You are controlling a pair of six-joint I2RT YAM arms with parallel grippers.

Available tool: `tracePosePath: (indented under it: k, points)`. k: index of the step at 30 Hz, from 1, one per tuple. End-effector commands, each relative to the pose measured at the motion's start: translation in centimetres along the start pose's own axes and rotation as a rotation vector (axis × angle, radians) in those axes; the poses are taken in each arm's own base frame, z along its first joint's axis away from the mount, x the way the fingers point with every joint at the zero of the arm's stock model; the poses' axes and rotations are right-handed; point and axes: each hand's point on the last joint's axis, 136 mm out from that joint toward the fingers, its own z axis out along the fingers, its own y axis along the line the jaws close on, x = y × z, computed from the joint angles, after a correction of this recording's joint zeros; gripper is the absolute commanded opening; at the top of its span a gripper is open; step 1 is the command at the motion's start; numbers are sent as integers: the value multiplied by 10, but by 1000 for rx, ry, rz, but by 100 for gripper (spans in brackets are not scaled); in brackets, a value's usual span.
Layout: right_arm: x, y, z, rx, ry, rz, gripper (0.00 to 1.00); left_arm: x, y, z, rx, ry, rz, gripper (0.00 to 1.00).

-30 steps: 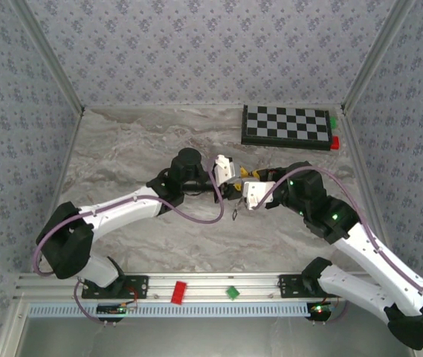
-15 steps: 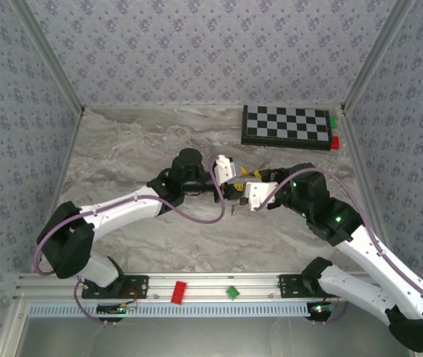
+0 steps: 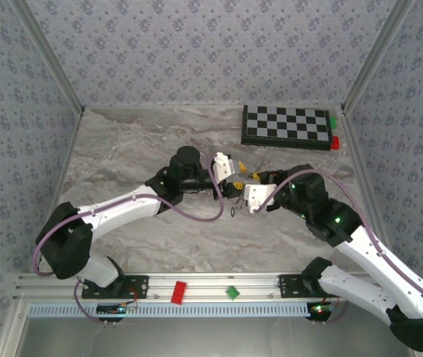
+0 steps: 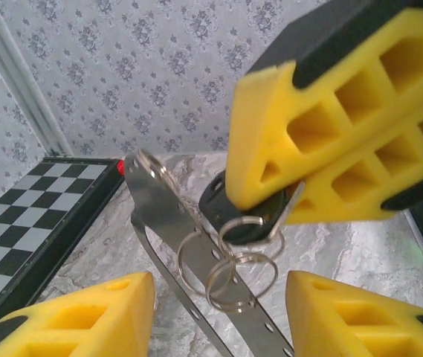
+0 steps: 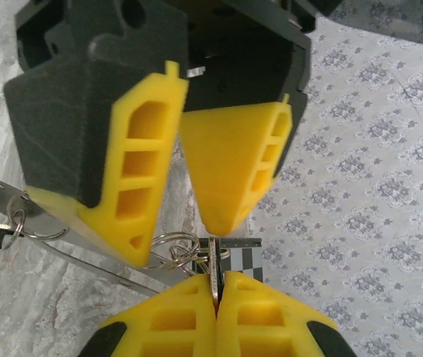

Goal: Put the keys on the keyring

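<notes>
Left claw [image 4: 218, 297] agape, right claw [image 5: 216, 286] tight on key [image 4: 220, 212], tip-to-tip

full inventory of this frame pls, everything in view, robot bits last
checkered board: 1, black and white, far right of the table.
red blocks: 2, one at the board's near right corner, one on the near rail.
green blocks: 2, one at the board's far right corner, one on the near rail.
key: 1 seen, black head, mid-table, pinched in the right gripper.
keyring: 1, silver strip with several split rings, beside the key, between the fingers of the left gripper.
table: 1, grey marble.
left gripper: yellow fingers, open.
right gripper: yellow fingers, shut on the key.
</notes>
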Motion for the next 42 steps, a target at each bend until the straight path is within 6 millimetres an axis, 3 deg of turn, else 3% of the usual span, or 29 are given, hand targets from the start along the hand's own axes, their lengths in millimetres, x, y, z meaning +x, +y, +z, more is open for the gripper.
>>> tracePosePath:
  k: [1,7,14,27,42]
  points:
    - [-4,-2,-4,11,-15,5,0,-29,-1,-2,28,-74,42,49]
    - [-4,-5,-4,24,-8,3,0,-28,-11,1,89,-63,30,39]
    - [-2,-5,-4,28,-5,7,0,-22,-18,3,120,-41,14,36]
    - [1,-10,-6,52,5,13,0,-8,-17,7,122,1,-14,35]
    - [5,-3,-7,38,9,16,0,-8,-10,3,84,5,-22,18]
